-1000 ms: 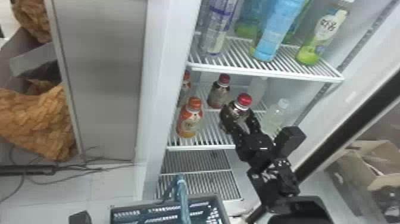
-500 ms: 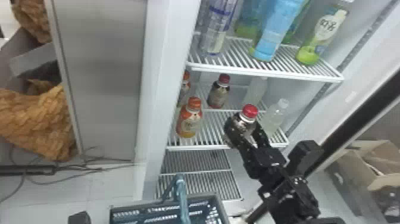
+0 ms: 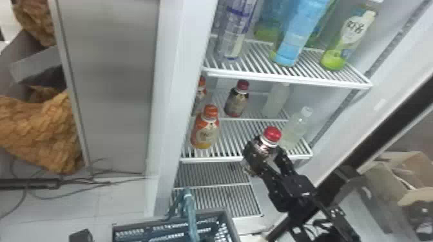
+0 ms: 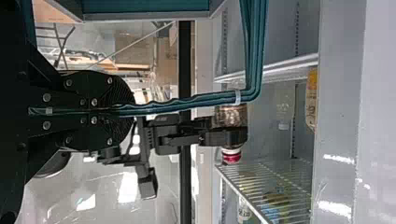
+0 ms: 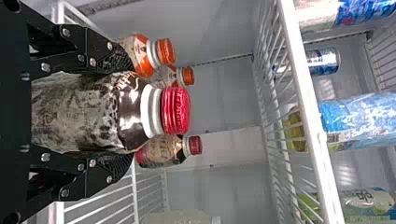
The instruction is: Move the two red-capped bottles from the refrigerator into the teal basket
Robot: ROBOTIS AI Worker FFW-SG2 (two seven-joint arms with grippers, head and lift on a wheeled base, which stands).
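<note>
First bottle gripped; transfer pending

The refrigerator (image 3: 172, 80) stands ahead of my right pincer (image 3: 264, 149); the teal basket (image 3: 232, 227), below-left, its handle (image 4: 187, 101) clamped by my left pincer (image 4: 128, 110). Right grips one red-capped bottle (image 5: 109, 112); its twin (image 3: 237, 101) stands beyond. Next: carry down-left, release inside.

My right arm (image 3: 333, 210) comes in from the bottom right and slants up and to the left — my right gripper (image 3: 264, 151) at its end, the fingers (image 5: 103, 53) parted but clamped firm on a load. My left gripper (image 4: 128, 112) is pinched nearly together, its two fingers facing across a thin gap.
</note>
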